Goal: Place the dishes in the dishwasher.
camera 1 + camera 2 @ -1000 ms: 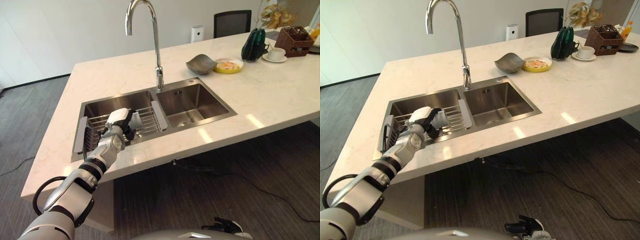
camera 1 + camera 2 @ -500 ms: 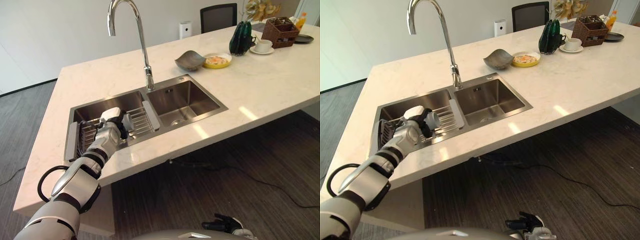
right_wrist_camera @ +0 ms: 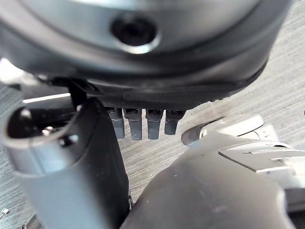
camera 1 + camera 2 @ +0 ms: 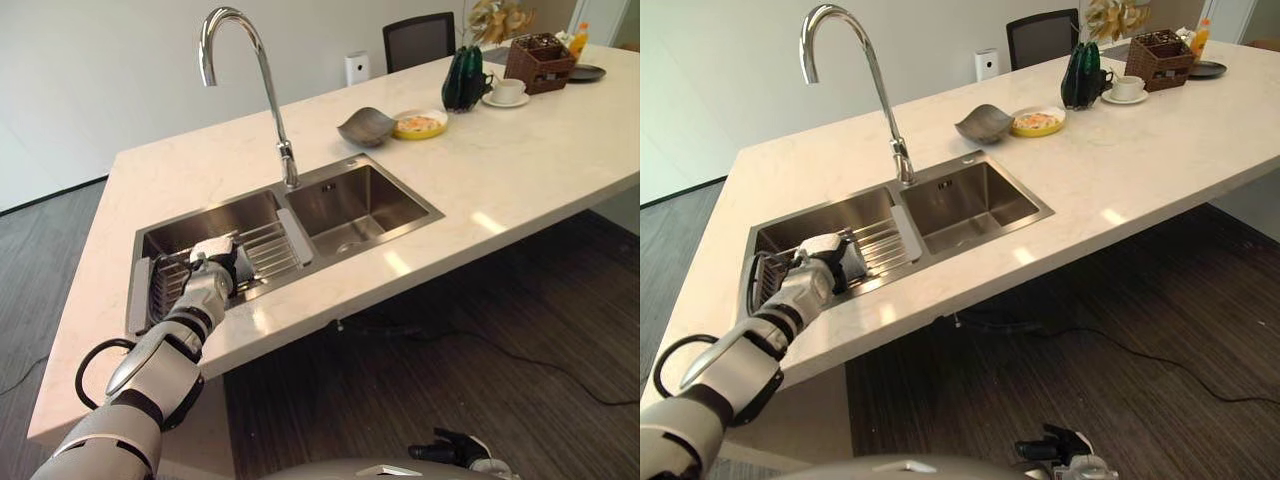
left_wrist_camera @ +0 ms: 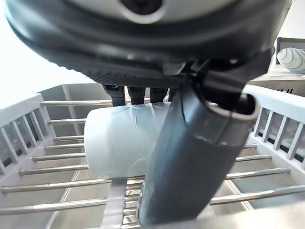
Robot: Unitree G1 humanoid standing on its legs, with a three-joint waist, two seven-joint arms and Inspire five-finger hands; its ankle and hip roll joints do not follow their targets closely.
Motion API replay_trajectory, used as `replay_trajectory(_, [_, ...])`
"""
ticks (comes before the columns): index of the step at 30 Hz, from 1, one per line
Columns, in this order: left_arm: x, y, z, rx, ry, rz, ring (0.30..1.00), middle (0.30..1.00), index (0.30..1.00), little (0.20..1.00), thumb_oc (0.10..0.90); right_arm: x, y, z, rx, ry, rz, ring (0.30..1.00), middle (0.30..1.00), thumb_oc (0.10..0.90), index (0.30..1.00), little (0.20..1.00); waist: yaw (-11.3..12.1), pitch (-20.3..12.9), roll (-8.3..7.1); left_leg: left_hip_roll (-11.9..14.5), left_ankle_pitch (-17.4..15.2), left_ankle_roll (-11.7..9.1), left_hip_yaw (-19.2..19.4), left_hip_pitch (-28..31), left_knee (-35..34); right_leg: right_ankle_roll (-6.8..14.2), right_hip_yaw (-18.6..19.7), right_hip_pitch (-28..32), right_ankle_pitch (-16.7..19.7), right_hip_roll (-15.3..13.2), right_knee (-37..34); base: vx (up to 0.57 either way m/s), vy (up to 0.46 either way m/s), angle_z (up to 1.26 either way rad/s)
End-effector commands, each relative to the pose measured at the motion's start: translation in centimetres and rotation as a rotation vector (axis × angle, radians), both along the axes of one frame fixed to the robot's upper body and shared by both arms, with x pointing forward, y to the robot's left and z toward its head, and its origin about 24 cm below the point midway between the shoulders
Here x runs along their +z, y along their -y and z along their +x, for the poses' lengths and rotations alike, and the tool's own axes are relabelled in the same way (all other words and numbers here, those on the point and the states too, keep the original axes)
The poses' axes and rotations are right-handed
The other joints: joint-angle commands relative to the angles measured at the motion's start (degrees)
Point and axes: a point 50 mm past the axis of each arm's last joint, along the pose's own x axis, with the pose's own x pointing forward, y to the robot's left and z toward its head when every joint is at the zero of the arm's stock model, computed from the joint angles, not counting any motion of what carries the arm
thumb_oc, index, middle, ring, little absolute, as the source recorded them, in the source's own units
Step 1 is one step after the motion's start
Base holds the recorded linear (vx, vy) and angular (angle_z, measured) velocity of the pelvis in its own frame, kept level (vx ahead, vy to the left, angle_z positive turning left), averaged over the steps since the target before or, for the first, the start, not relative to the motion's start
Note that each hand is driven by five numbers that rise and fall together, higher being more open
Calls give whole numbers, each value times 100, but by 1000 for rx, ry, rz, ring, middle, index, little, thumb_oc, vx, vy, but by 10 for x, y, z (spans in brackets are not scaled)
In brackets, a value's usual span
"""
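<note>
Since the frame a second ago the head camera has swung, so the whole counter sits differently in view, and my left hand (image 4: 212, 268) has settled lower over the wire drying rack (image 4: 262, 250) in the left basin of the double sink (image 4: 370, 205). From the left wrist camera I see a pale cylindrical cup (image 5: 123, 140) lying on its side on the rack's bars, with my fingers (image 5: 116, 94) held out beyond its far side and the thumb (image 5: 190, 157) crossing in front of it, so the hand is still open around the cup. My right hand (image 3: 143, 121) hangs low over the dark floor, fingers straight and relaxed, holding nothing. Further back on the countertop (image 4: 520, 150) I can make out a grey bowl (image 4: 366, 126) just beside a yellow plate (image 4: 420, 124), a dark green vase (image 4: 464, 77), a white cup on a saucer (image 4: 505, 91) and a wicker basket (image 4: 541, 60). The tall faucet (image 4: 262, 75) rises behind the divide between the two basins.
</note>
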Motion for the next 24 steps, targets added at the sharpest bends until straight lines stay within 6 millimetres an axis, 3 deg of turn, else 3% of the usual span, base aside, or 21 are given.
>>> replay_trajectory(1, [-3,-27,-7,89,-141,40,900,900,900,900,800,-5,-15,-4,86,-52,17,900,900,800,900,900,1,342,-252,250,-413,-274,-345,535,54,302,-341,3,583,-160,-633,0,0,0])
replay_trajectory(5, [-3,-27,-7,89,-141,40,900,900,900,900,800,-5,-15,-4,86,-52,17,900,900,800,900,900,1,342,-252,250,-413,-274,-345,535,54,302,-341,3,583,-160,-633,22,11,0])
replay_trajectory(6, [-80,-44,-90,206,-471,-45,300,300,300,300,400,-6,-15,-12,125,-110,27,900,900,800,900,900,-108,320,-333,221,-490,-265,-184,586,54,333,-221,-53,597,-168,-633,86,41,0])
replay_trajectory(12, [-93,-44,-107,185,-485,-106,300,300,300,300,400,-6,-9,-17,138,-128,17,900,900,800,900,900,-94,235,-353,244,-465,-279,-168,535,54,322,-233,-94,617,-165,-633,21,13,-28])
replay_trajectory(16, [-77,-44,-88,75,-365,-35,300,300,300,300,400,-4,-5,-12,133,-110,3,900,900,800,900,900,-60,248,-380,249,-460,-286,-197,540,54,319,-310,-34,606,-172,-633,-14,10,3])
replay_trajectory(18, [-49,-44,-61,20,-169,-12,300,300,300,300,400,-2,-1,-6,135,-86,-15,900,900,800,900,900,1,273,-409,263,-443,-296,-248,535,54,310,-392,12,596,-178,-633,-55,19,4])
replay_trajectory(19, [-49,-44,-61,21,-168,-11,300,300,300,300,400,-2,-1,-6,135,-86,-14,900,900,800,900,900,-6,280,-415,262,-443,-296,-254,540,54,310,-398,20,594,-179,-633,-69,11,7])
replay_trajectory(20, [-22,-40,-39,-15,19,-26,300,300,300,300,400,-2,-1,-4,122,-69,-15,900,900,800,900,900,68,293,-447,279,-428,-305,-291,526,54,309,-465,49,584,-186,-633,-39,-1,13])
replay_trajectory(21, [-21,-40,-39,-14,19,-25,300,300,300,300,400,-2,-2,-4,123,-69,-14,900,900,800,900,900,58,300,-456,279,-427,-305,-299,531,54,309,-472,58,582,-187,-633,-60,1,20])
replay_trajectory(24, [40,-24,-8,-104,378,-80,300,300,300,300,400,-2,-6,-2,96,-50,2,900,900,800,900,900,191,320,-526,309,-395,-322,-408,481,54,304,-612,118,553,-205,-633,-40,-4,20])
